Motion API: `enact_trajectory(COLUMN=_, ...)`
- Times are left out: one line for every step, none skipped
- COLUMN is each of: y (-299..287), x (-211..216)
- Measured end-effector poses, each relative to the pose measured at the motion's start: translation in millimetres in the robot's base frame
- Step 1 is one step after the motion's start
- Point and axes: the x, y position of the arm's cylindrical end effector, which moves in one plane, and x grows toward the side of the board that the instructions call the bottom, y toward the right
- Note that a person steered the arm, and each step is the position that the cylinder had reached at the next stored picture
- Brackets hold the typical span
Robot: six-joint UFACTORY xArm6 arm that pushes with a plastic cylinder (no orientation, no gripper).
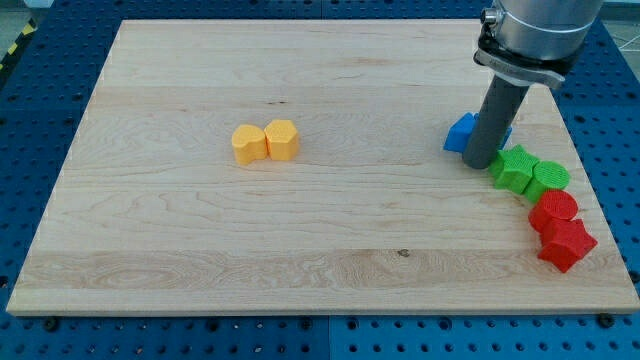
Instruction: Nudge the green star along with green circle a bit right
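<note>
The green star [514, 168] lies near the board's right edge, touching the green circle [550, 178] on its right. My tip [479, 163] rests on the board just left of the green star, close to it or touching it. The rod hides part of a blue block [461, 132] that lies just to the upper left of the tip.
A red circle [554, 210] and a red star [566, 243] lie just below the green circle, near the board's right edge [600, 190]. A yellow hexagon [248, 144] and a yellow heart [282, 139] sit together left of the middle.
</note>
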Motion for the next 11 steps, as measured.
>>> enact_trajectory(y=17.1, x=-14.8)
enact_trajectory(y=13.6, x=-15.9)
enact_trajectory(y=-21.8, x=-15.9)
enact_trajectory(y=-47.2, x=-13.8)
enact_trajectory(y=-29.3, x=-9.0)
enact_trajectory(y=-9.6, x=-2.3)
enact_trajectory(y=-8.2, x=12.7)
enact_trajectory(y=-8.2, x=20.4)
enact_trajectory(y=-8.2, x=18.9)
enact_trajectory(y=-8.1, x=9.9)
enact_trajectory(y=2.1, x=7.1)
